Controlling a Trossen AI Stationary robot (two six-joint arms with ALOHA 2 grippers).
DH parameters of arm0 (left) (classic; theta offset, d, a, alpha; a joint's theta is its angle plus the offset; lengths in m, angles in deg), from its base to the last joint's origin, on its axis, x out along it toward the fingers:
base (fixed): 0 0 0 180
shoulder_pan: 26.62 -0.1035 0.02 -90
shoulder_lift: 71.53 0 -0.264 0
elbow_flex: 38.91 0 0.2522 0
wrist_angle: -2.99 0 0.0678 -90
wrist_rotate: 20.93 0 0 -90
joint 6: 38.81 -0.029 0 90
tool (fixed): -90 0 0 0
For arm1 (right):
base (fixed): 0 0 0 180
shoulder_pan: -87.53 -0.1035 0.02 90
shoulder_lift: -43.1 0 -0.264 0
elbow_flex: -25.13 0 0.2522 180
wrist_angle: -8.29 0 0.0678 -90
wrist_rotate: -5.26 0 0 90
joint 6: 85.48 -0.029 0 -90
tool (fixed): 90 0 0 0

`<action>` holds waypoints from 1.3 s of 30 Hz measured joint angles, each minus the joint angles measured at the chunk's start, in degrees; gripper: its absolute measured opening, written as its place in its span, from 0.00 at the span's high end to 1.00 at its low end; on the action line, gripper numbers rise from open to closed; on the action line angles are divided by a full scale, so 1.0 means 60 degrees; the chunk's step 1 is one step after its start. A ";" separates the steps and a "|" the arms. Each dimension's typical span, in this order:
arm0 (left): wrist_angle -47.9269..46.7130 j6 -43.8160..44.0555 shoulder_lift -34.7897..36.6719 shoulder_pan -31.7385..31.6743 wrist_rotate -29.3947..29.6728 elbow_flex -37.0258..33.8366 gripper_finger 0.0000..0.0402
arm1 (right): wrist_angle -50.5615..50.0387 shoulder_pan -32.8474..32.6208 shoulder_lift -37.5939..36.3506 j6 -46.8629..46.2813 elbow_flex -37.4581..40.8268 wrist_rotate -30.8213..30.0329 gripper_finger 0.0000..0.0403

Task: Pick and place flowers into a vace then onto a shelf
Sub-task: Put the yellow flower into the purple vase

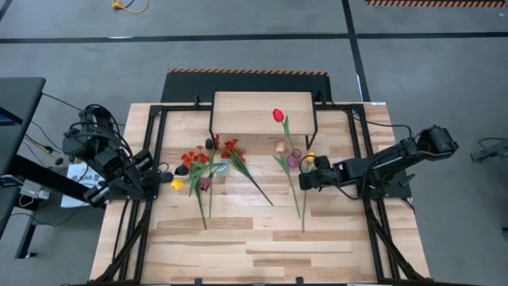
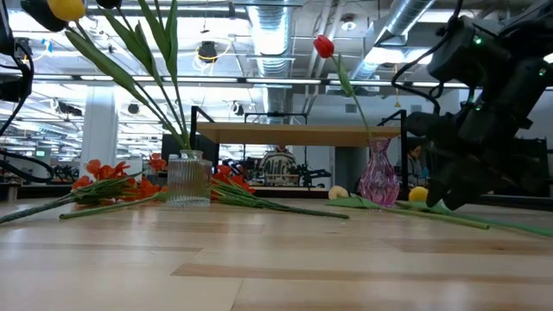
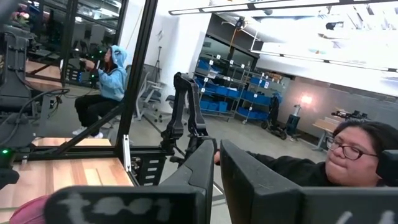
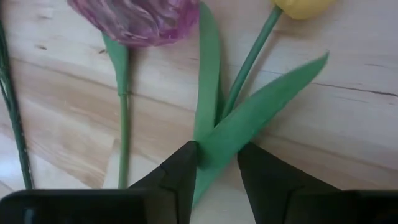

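**Right gripper astride a yellow tulip's leaves**

Dark fingers of the right gripper (image 4: pixel 214 165) stand part-open, straddling the green leaves of a yellow tulip (image 4: pixel 303 7) lying on the table (image 1: pixel 262 246), not yet clamped. Beside it, a purple vase (image 2: pixel 378 181) holds a red tulip (image 2: pixel 324 46). Other flowers (image 1: pixel 208 163) lie around a clear vase (image 2: pixel 189 180) before the shelf (image 1: pixel 262 111). Closed, the left gripper (image 1: pixel 137 192) waits at the left edge.
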 joint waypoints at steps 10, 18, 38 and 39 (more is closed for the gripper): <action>-0.0054 0.0004 0.0000 0.0000 0.0000 0.0000 0.96 | -0.0436 0.0034 -0.0047 -0.0147 0.0011 0.0032 0.97; -0.0095 0.0004 -0.0004 0.0000 0.0018 0.0000 0.96 | -0.1275 -0.0370 -0.0136 -0.0072 -0.0335 0.0208 0.99; -0.0132 -0.0261 -0.0007 0.0000 0.0620 0.0000 0.96 | -0.5426 -0.3153 -0.1680 -0.0036 -0.3503 -0.3468 1.00; -0.0103 -0.0489 -0.0013 0.0000 0.0707 0.0000 0.96 | -0.5499 -0.3306 -0.1836 0.0129 -0.3647 -0.3800 1.00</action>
